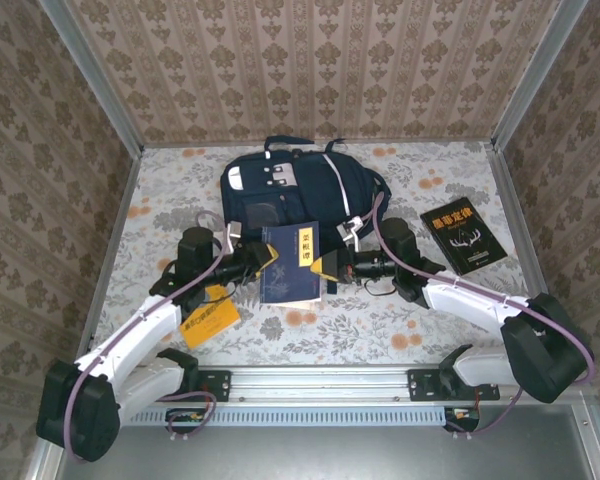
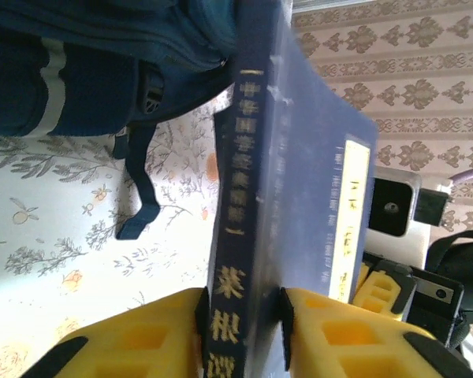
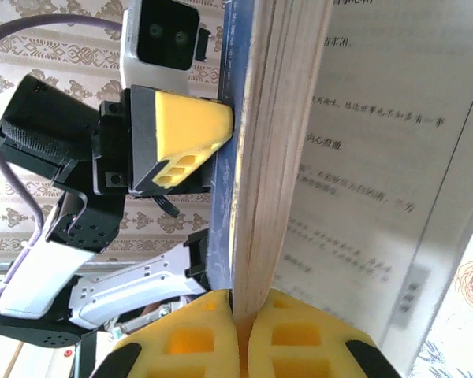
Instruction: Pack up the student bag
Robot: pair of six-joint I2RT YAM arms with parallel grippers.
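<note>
The student bag (image 1: 290,195), navy with white stripes, lies at the back middle of the table; part of it and a strap fill the upper left of the left wrist view (image 2: 102,63). A blue book (image 1: 290,262) with gold lettering is held just in front of the bag, between both arms. My left gripper (image 1: 263,257) is closing on the book's spine (image 2: 240,236), one pad on each cover. My right gripper (image 1: 325,268) is shut on the book's page edge (image 3: 280,157), opposite the left gripper; a loose printed page fans out to the right.
A yellow-orange booklet (image 1: 208,318) lies on the floral tablecloth under my left arm. A black book (image 1: 463,235) lies at the right, near the metal wall frame. Wallpapered walls close in the table on three sides.
</note>
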